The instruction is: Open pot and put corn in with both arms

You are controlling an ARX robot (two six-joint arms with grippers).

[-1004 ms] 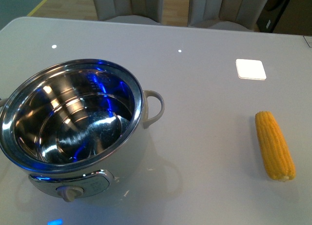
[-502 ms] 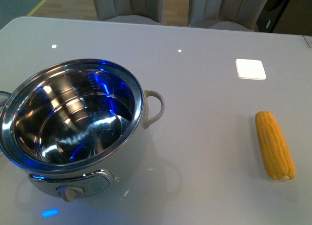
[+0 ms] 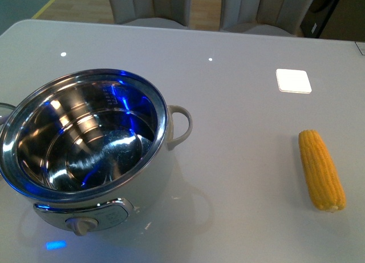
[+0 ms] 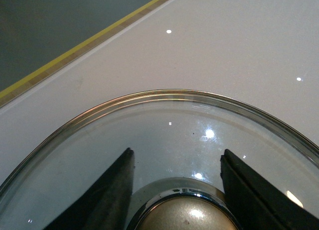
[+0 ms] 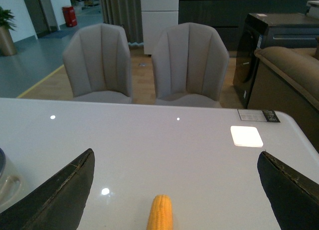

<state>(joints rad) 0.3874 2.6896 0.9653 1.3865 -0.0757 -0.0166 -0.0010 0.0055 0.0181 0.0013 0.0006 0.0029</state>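
Straddling: left pincer (image 4: pixel 174 157) sits either side of the lid (image 4: pixel 164 115) knob (image 4: pixel 184 215); can't tell if it's clamped.
Right pincer (image 5: pixel 175 154): spread wide, empty, facing the corn (image 5: pixel 160 212).
Corn: flat on the tabletop (image 3: pixel 239 132), well right of the uncovered pot (image 3: pixel 162 112).
Risk: cob may roll from a shallow pinch; a loose knob grip could drop the lid.
Room: open tabletop between corn and pot; lid near the tabletop edge.

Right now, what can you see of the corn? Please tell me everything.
The corn is one husked yellow cob with neat rows of kernels, narrower at its far end. It lies flat on the pale table, on the robot's right, well apart from the pot, pointing roughly away from the robot. Only the table touches it; the open right claw is clear of it.
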